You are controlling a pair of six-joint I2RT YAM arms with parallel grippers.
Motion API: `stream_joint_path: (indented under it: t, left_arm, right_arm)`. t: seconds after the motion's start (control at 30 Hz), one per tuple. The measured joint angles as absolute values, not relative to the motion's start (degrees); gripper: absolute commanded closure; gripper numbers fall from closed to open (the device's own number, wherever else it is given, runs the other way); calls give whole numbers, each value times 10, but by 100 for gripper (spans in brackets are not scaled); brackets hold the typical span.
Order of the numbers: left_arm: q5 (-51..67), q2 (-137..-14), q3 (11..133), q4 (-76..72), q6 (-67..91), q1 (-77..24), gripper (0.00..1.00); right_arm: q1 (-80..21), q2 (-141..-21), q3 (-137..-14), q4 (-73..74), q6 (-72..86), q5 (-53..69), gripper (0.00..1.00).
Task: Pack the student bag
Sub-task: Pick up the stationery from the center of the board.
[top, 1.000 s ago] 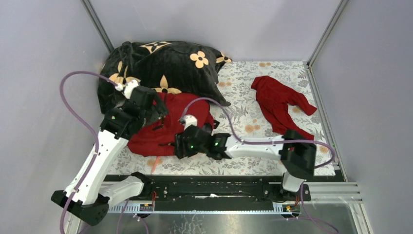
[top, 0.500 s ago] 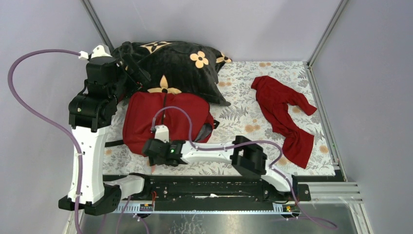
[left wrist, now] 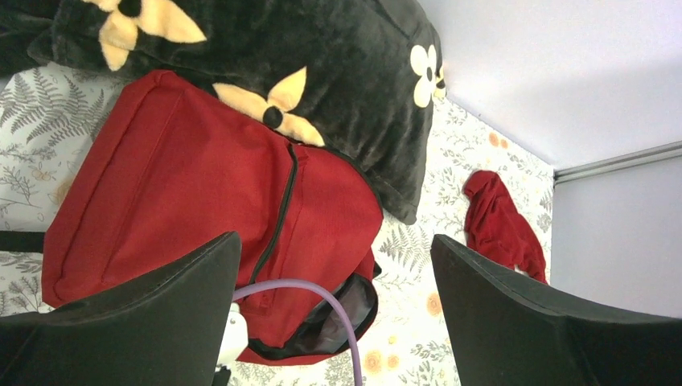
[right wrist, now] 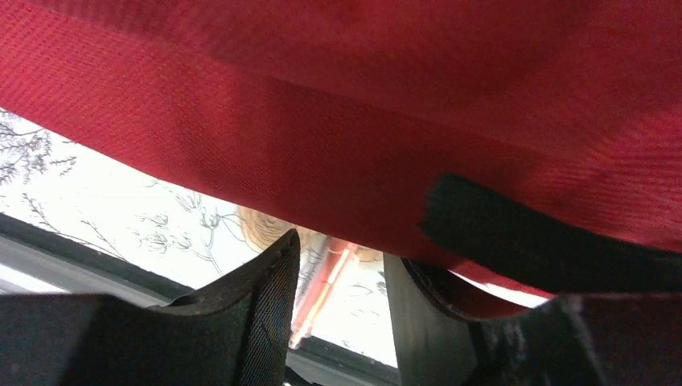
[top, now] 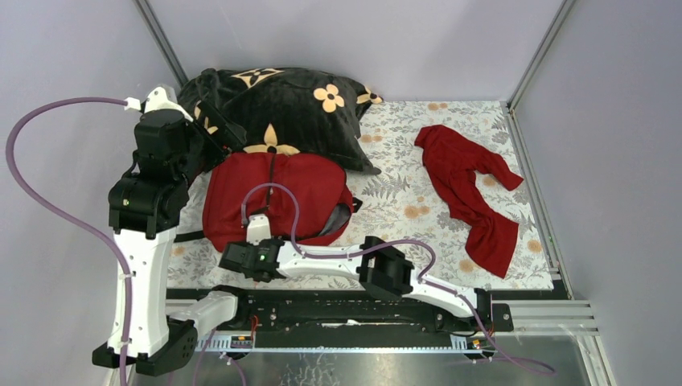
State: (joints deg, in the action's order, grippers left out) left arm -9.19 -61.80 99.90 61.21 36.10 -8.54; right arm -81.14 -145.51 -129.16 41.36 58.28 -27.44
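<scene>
White arms (top: 143,273), blk joints (top: 149,205), purple cables (left wrist: 297,282)

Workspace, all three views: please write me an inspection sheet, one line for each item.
Surface: floral cloth, lying flat.
Job's things: student bag lies flat, touching the blanket.
Clutter: black flowered blanket; red garment; orange pen at the bag's near edge.
Grippers: left gripper open, above the bag; right gripper closing at the bag's near edge.
Cables: purple cable arches over the bag.
Surroundings: grey walls; nothing else seen.

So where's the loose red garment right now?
In the top view the red garment lies on the table's right side, well apart from the student bag left of centre.
</scene>
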Motion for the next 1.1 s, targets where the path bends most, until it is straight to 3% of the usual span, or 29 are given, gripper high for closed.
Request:
stream_joint_path:
  t: [0.13, 0.37, 0.5, 0.63, 0.9, 1.1]
  left_arm:
    - [-85, -618, 980, 609, 361, -85, 5]
    - [-79, -615, 975, 601, 361, -85, 5]
    - [-76, -609, 958, 589, 360, -85, 5]
    - [-68, -604, 929, 581, 360, -85, 5]
    - [-44, -602, 881, 561, 359, -84, 5]
    - [-32, -606, 871, 547, 352, -84, 5]
  right_arm:
    - [-813, -1481, -1332, 416, 576, -281, 57]
    - [-813, -1476, -1315, 413, 566, -297, 89]
    - [-813, -1437, -1245, 388, 546, -290, 99]
    - [-813, -1374, -1147, 386, 509, -274, 100]
    - [-809, -1179, -837, 352, 424, -275, 100]
    - [-786, -1103, -718, 341, 401, -296, 100]
